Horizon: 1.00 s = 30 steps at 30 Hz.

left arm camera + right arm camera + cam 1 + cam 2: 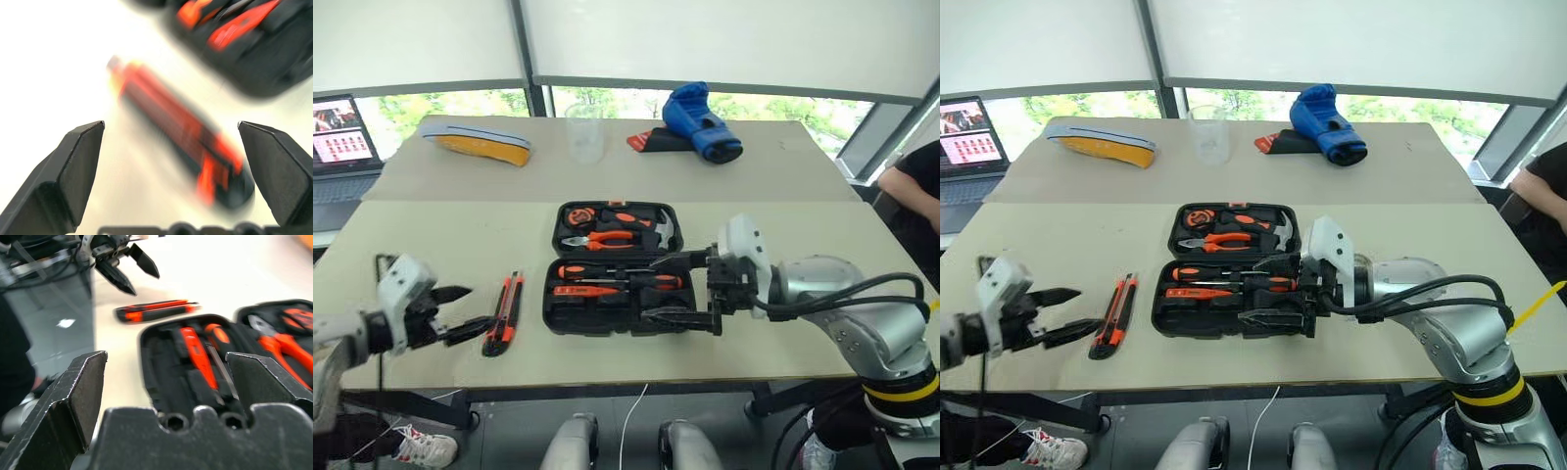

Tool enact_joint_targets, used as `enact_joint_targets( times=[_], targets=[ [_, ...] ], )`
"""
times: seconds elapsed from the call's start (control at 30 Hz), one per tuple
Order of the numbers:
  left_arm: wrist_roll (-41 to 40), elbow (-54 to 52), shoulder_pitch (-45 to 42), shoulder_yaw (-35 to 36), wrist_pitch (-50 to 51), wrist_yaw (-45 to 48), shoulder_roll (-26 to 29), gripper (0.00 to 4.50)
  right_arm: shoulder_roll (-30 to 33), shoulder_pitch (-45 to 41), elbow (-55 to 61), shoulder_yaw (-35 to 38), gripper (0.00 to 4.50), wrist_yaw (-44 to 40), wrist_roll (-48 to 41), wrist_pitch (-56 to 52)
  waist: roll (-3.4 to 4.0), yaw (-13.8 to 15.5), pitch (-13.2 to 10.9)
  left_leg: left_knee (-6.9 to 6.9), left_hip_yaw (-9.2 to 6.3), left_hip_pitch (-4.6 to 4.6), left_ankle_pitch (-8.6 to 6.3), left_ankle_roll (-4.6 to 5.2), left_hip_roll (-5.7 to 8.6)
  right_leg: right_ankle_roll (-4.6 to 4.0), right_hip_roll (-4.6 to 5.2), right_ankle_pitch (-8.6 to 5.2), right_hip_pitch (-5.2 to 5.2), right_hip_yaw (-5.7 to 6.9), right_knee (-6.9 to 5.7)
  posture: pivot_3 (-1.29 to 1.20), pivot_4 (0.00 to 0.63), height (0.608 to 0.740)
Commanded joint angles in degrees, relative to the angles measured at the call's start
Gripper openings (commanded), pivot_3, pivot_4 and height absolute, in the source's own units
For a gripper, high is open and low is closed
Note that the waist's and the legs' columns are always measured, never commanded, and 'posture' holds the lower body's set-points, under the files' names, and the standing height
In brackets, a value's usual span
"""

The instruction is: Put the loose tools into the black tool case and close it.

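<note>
Open tool case (pixel 612 266) and loose knife (pixel 504 312) seen on the worktop (pixel 431 235).
The case is laid open mid-worktop; the right tool (pixel 677 290) is held spread over it, the left tool (pixel 460 311) spread beside the knife.

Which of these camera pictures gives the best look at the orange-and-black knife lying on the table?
The left eye view: the knife lies whole and sharp on the table, between the open left gripper and the tool case. The right eye view shows it equally whole. The left wrist view has it close but blurred; the right wrist view shows it small, beyond the case.
</note>
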<state>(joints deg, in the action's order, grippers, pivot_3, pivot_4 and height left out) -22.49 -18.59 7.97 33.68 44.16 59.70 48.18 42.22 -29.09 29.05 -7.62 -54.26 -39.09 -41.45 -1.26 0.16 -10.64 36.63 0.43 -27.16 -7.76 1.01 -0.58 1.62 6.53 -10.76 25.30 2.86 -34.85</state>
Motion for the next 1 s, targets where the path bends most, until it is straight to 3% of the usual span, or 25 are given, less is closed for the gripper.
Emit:
enact_joint_targets(
  times=[0.03,0.2,0.43,0.67,0.77,0.93,1.0],
  targets=[
    [-2.72,-7.51,2.74,3.88,4.75,-4.86,-1.49,4.47,-0.32,-1.16,-0.12,-0.07,4.5,-2.1,0.8,2.32,0.01,0.51,0.0,0.0,0.04,-0.03,0.0,0.0,-0.09,0.01,0.0,0.03,0.0,0.0,0.06,0.0,0.15,0.74],
    [-7.06,-14.93,-3.44,-0.58,21.41,-16.42,-4.18,4.47,-0.94,-0.96,-0.78,-0.76,4.5,-3.19,1.95,3.15,0.02,0.69,0.0,-0.78,0.14,-0.27,-0.01,-0.01,-0.27,0.08,-0.12,0.28,-0.09,0.14,1.06,0.0,0.15,0.74],
    [-6.12,-15.09,-15.02,-7.86,39.8,-30.2,-9.3,4.47,-1.38,0.12,0.75,-0.15,4.5,-2.47,1.71,2.06,-0.01,0.56,0.04,-0.68,0.8,-0.04,0.03,-0.03,-0.28,-0.05,-0.18,0.76,-0.16,0.09,0.66,0.0,0.15,0.74],
    [-6.05,-10.04,-18.22,-13.75,41.13,-33.31,-11.21,4.47,-0.82,2.15,3.29,1.34,4.5,-0.41,1.01,1.19,0.01,0.67,0.07,-0.52,1.09,0.37,0.12,-0.13,-0.29,-0.19,-0.36,0.59,-0.19,-0.23,0.22,0.0,0.15,0.74],
    [-5.06,-8.01,-18.2,-15.75,39.89,-34.3,-11.2,3.77,-0.52,2.35,3.93,1.62,4.5,0.26,1.28,1.33,0.01,0.95,0.07,-0.51,1.13,0.43,0.12,-0.14,-0.29,-0.19,-0.3,0.51,-0.18,-0.24,0.19,0.0,0.15,0.74],
    [-3.5,-2.28,-19.08,-16.39,33.87,-33.76,-8.98,1.93,0.95,3.08,4.72,2.03,4.5,0.66,2.3,1.79,0.14,1.29,0.16,-0.61,1.12,0.7,0.11,-0.15,-0.3,-0.17,-0.06,0.52,-0.2,-0.24,0.3,0.0,0.15,0.74],
    [-3.36,0.66,-20.67,-16.08,30.45,-31.83,-6.69,1.69,1.55,3.59,5.08,2.26,4.5,0.73,2.3,1.78,0.28,1.38,0.25,-0.7,1.12,0.71,0.11,-0.16,-0.32,-0.16,-0.05,0.53,-0.22,-0.22,0.44,0.0,0.15,0.74]
  ],
)
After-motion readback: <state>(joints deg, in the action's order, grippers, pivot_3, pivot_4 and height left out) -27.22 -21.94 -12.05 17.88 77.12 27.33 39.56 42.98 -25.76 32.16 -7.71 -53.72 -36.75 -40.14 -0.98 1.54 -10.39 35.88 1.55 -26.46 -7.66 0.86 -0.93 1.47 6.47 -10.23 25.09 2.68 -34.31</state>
